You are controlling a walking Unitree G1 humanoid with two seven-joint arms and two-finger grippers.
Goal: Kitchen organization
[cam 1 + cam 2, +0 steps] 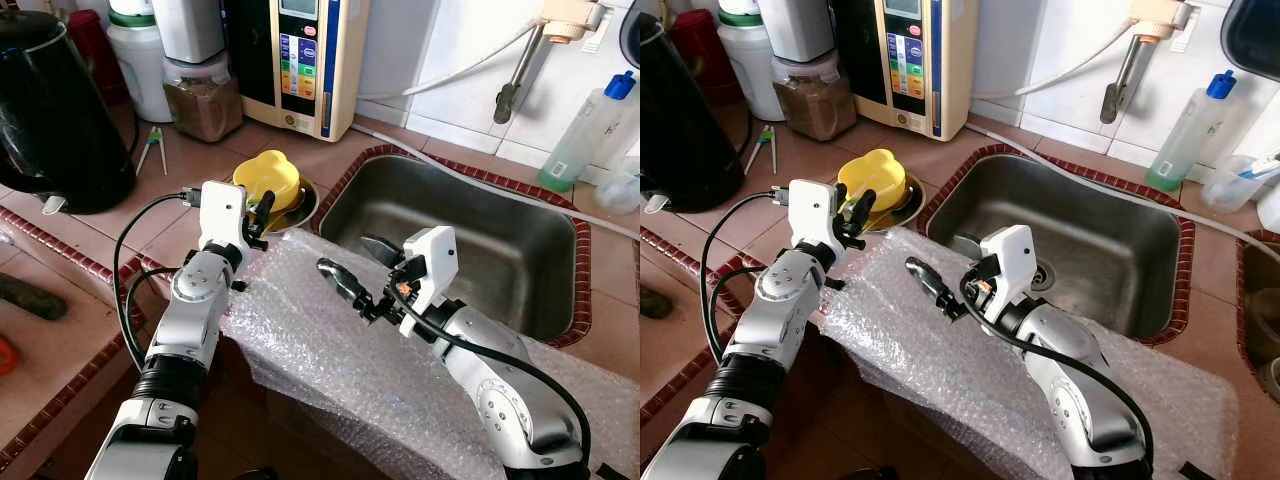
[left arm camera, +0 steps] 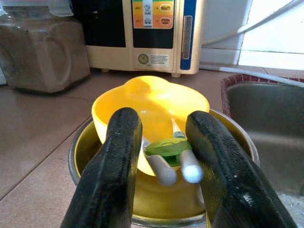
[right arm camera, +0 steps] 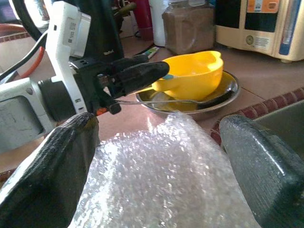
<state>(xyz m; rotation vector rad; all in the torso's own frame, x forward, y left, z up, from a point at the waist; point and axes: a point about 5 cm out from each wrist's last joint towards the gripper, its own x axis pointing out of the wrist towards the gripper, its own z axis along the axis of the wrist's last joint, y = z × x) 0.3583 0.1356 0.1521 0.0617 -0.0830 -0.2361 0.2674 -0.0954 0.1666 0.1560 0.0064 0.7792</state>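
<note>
Across the lower half of the frame, a sheet of bubble wrap [image 1: 340,350] drapes over the terracotta-tiled counter [image 1: 80,330] and the steel sink's [image 1: 470,230] near edge. At centre, the yellow bowl [image 1: 267,178] sits in a metal dish [image 1: 303,205] (utensil handles resting inside). The left gripper [image 1: 262,213] hovers at its rim, fingers parted, holding green-and-white chopsticks; the right gripper [image 1: 362,262], spread wide, hangs over the wrap. A black kettle [image 1: 55,110] stands upper left.

Bowl [image 1: 267,180] in metal dish [image 1: 303,207], left of sink [image 1: 455,235], behind bubble wrap [image 1: 320,340].
</note>
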